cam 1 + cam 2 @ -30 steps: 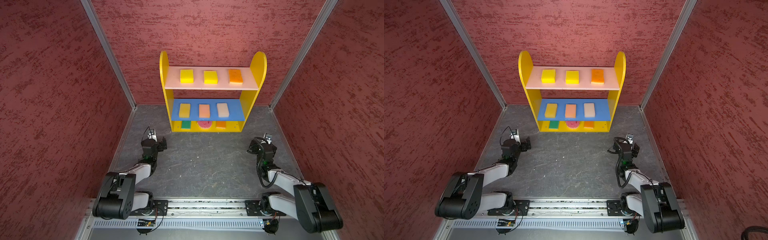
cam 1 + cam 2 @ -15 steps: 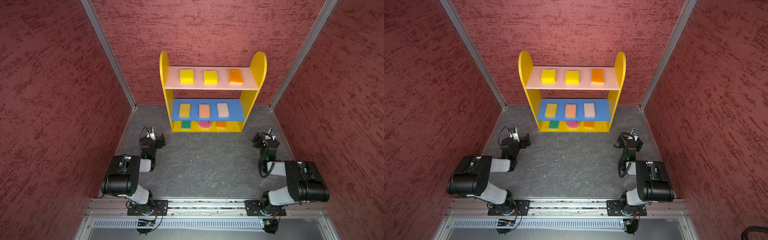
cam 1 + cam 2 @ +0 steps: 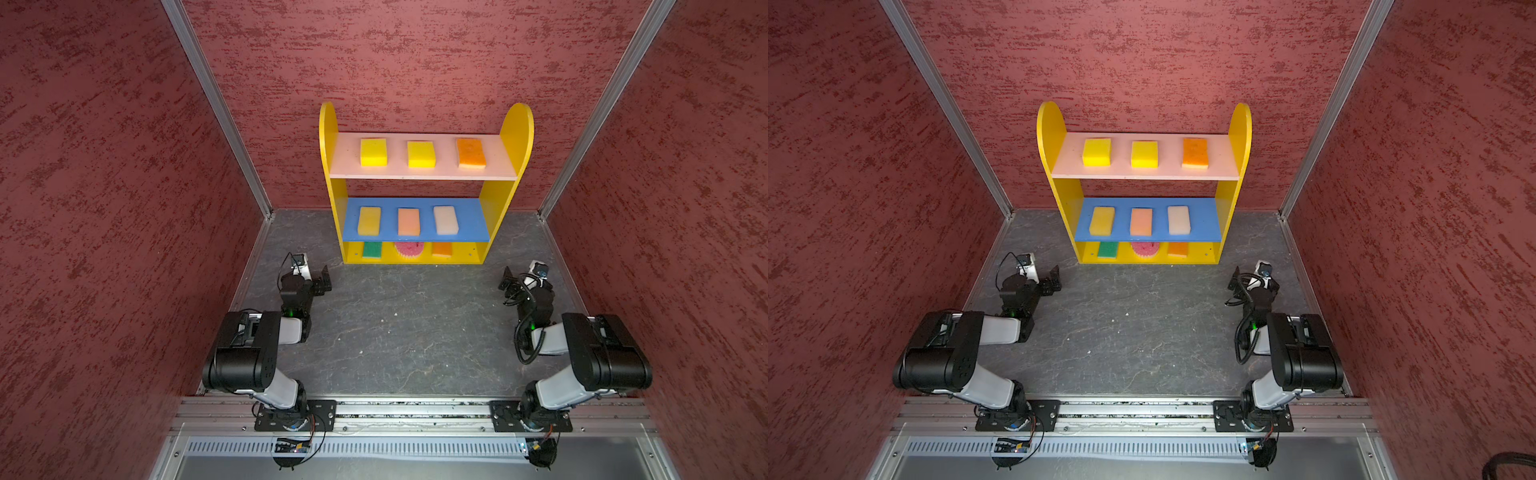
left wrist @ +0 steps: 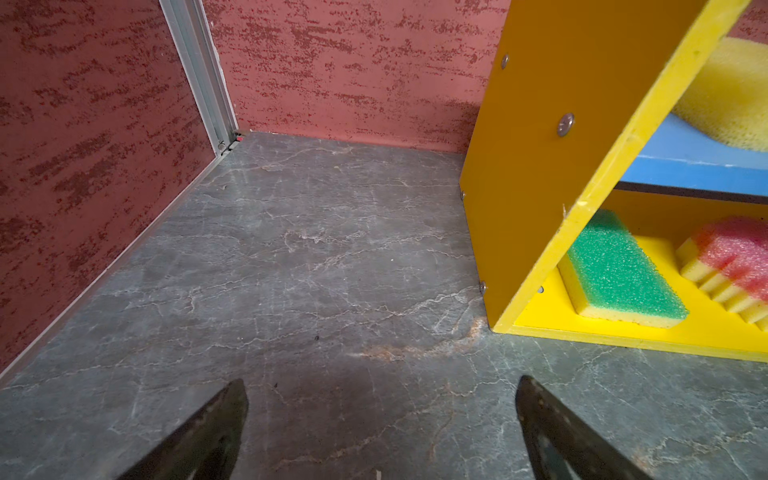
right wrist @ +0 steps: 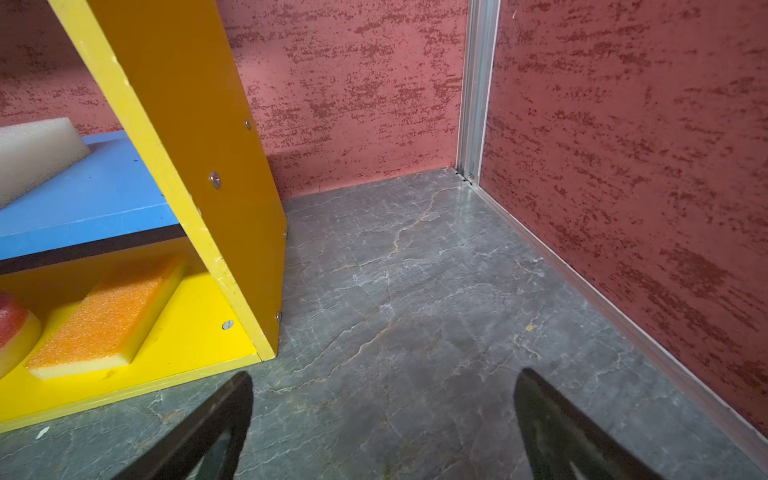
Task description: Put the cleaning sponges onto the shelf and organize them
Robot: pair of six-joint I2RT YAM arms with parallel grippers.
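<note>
- The floor (image 3: 407, 324) is seen bare of sponges in both top views; nothing is left on it to be fetched.
- The shelf (image 3: 494, 208) stands against the back wall, ahead of both arms and between them, its open front turned toward them.
- All nine sponges are found on the shelf, three to a board and set apart from one another:
  - On the top board are two yellow sponges (image 3: 373, 152) and an orange one (image 3: 471, 152).
  - On the blue board are a golden sponge (image 3: 369, 220), a peach one (image 3: 408, 221) and a cream one (image 3: 446, 220).
  - On the bottom board are a green sponge (image 3: 372, 249), a round pink one (image 3: 409, 249) and a second orange one (image 3: 441, 249).
- Each rectangular sponge is laid flat with its long axis running front to back.
- The left gripper (image 4: 381, 380) is held low over the floor, just outside the shelf's left front corner. The green sponge (image 4: 619, 270) is its nearest, ahead and to the inner side.
- The right gripper (image 5: 383, 373) is held likewise by the right front corner, with the bottom orange sponge (image 5: 108, 316) nearest.
- Both grippers are spread wide and empty; nothing is touched by either.
- The task is judged done, so no further reach appears to be called for.
</note>
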